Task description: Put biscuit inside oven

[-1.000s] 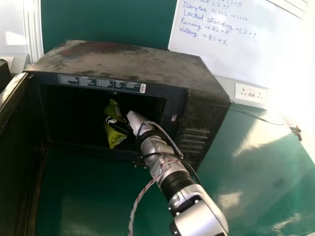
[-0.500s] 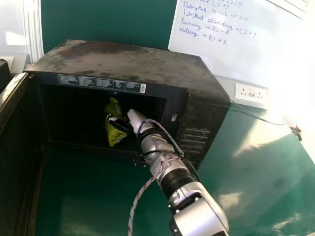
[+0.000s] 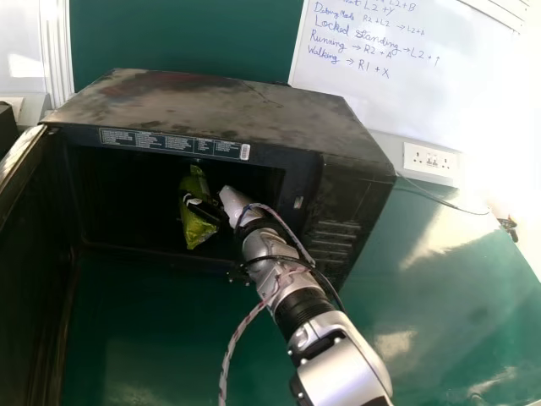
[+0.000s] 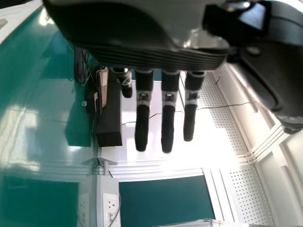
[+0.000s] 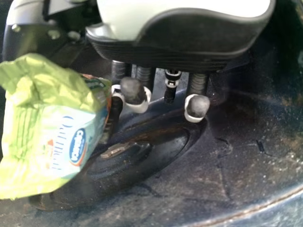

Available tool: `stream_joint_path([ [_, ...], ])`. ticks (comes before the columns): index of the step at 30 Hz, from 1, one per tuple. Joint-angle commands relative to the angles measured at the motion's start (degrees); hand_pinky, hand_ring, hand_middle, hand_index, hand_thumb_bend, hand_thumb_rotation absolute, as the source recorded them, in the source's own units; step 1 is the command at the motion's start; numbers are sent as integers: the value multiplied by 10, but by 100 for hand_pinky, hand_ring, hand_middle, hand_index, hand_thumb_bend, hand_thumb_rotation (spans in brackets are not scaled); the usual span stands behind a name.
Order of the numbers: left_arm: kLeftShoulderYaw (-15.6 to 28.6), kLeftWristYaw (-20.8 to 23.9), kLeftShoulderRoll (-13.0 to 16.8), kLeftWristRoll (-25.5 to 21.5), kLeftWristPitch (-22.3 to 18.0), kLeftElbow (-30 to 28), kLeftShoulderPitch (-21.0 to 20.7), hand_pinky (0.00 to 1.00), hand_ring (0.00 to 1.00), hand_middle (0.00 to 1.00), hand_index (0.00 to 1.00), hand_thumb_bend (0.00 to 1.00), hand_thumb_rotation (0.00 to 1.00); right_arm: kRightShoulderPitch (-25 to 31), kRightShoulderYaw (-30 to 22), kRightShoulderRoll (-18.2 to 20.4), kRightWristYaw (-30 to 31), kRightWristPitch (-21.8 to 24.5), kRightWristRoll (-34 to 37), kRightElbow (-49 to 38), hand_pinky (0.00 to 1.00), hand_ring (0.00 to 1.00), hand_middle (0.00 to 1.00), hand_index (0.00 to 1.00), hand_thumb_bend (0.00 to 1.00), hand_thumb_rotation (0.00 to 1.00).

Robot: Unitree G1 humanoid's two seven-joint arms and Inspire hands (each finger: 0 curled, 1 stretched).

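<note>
Inside the open black oven (image 3: 220,114), my right hand (image 3: 235,205) is at the cavity's right half. Held at its left is the green biscuit packet (image 3: 196,230), standing roughly upright, with dark fingers across its middle. In the right wrist view the packet (image 5: 45,137) lies against a finger of my right hand (image 5: 135,92); some other fingers are bent. The packet hangs over a dark, worn surface. My left hand (image 4: 167,109) has its fingers straight and holds nothing, away from the oven.
The oven door (image 3: 32,279) stands swung out at the left. The oven's right wall and vents (image 3: 334,241) are close beside my right forearm. Behind are a whiteboard (image 3: 406,93) and a socket panel (image 3: 431,160) on the green surface.
The packet has risen slightly and tilted a little in my right hand, its lower end now higher. My right arm has barely shifted.
</note>
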Motion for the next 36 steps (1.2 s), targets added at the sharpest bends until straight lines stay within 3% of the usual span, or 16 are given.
stream_joint_path([
  [1, -2, -4, -2, 0, -8, 0, 12, 48, 62, 65, 69, 74, 49, -21, -1, -6, -9, 5, -3, 9, 0, 0, 0, 0, 76, 0],
  [12, -5, -6, -4, 2, -14, -1, 14, 56, 70, 72, 73, 74, 50, -20, -3, -1, -5, 12, -4, 16, 0, 0, 0, 0, 76, 0],
  [16, -4, -10, -4, 5, -27, 8, 10, 52, 67, 70, 74, 73, 48, -14, -12, 0, -5, 12, 3, 17, 0, 0, 0, 0, 75, 0],
  [19, -5, -16, -3, 4, -33, 10, 12, 40, 55, 61, 76, 72, 47, -9, -11, 0, -8, 10, 1, 17, 0, 0, 0, 0, 74, 0],
  [24, -7, -25, -4, -6, -40, 13, 13, 48, 63, 67, 73, 72, 48, -3, -5, 1, -17, 10, -7, 19, 0, 0, 0, 0, 84, 0],
  [27, -10, -37, -5, -18, -47, 16, 14, 45, 60, 65, 71, 73, 51, 0, 2, 0, -23, 9, -15, 20, 0, 0, 0, 10, 85, 0],
  [29, -8, -46, -4, -10, -63, 23, 13, 47, 64, 68, 70, 73, 52, 2, 4, 0, -27, 9, -19, 21, 0, 0, 1, 20, 85, 0],
  [32, -7, -63, -1, 6, -97, 38, 12, 49, 67, 72, 71, 74, 53, 6, 7, 1, -34, 12, -23, 23, 0, 4, 20, 35, 88, 0],
  [34, -9, -76, 1, 5, -123, 51, 9, 49, 67, 74, 75, 75, 53, 8, 7, 4, -37, 20, -23, 24, 2, 18, 37, 44, 90, 1],
  [36, -9, -89, 5, 8, -149, 70, 6, 50, 69, 77, 80, 76, 53, 11, 5, 8, -42, 23, -21, 24, 27, 43, 54, 55, 91, 2],
])
